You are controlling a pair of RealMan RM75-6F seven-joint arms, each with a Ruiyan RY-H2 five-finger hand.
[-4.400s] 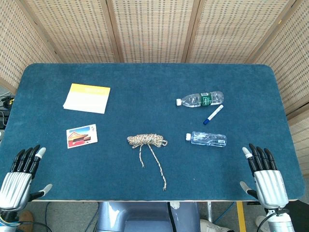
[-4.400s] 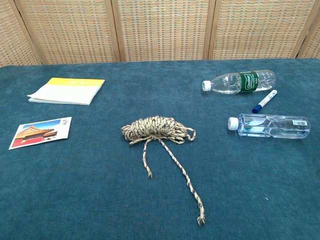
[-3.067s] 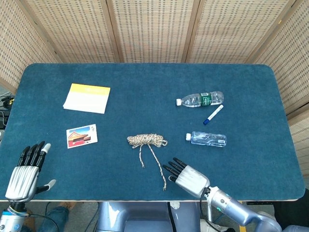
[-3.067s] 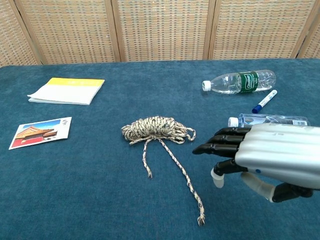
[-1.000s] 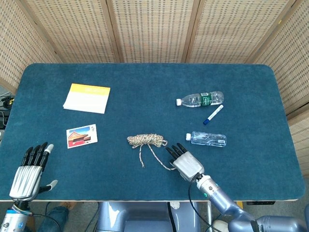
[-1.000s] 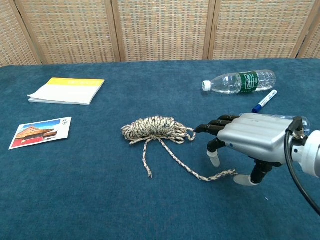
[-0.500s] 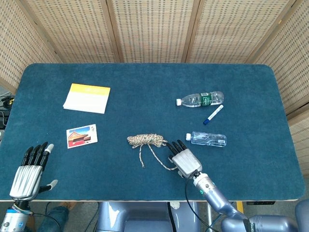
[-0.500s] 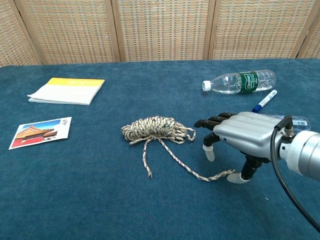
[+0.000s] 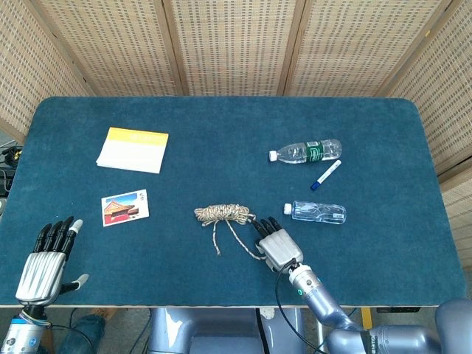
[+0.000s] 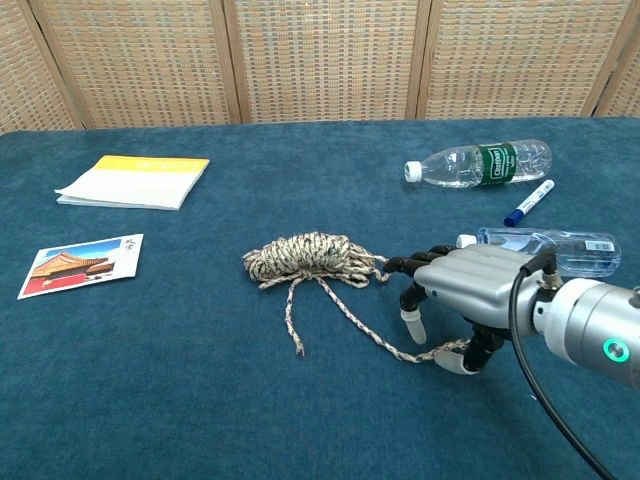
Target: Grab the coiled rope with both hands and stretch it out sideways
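Observation:
The coiled rope (image 9: 223,214) (image 10: 310,255), beige and speckled, lies mid-table with two tails trailing toward me. My right hand (image 9: 276,245) (image 10: 465,290) hovers palm down just right of the coil. Its fingers are stretched forward, with the fingertips (image 10: 392,265) at the coil's right-hand loop. The longer tail curves under this hand and its end lies by the thumb (image 10: 458,360); nothing is gripped. My left hand (image 9: 44,262) hovers at the table's near left corner with its fingers spread. It is far from the rope and outside the chest view.
A yellow-and-white booklet (image 9: 133,149) (image 10: 135,180) and a postcard (image 9: 125,207) (image 10: 82,265) lie on the left. On the right are a green-labelled bottle (image 9: 306,151) (image 10: 480,163), a blue marker (image 9: 325,175) (image 10: 528,202) and a clear bottle (image 9: 316,212) (image 10: 545,240) just behind my right hand. Wicker screens stand behind.
My right hand came in from the right edge, swept the long tail's end rightward, and has edged left until its fingertips reach the coil. The left hand has barely moved.

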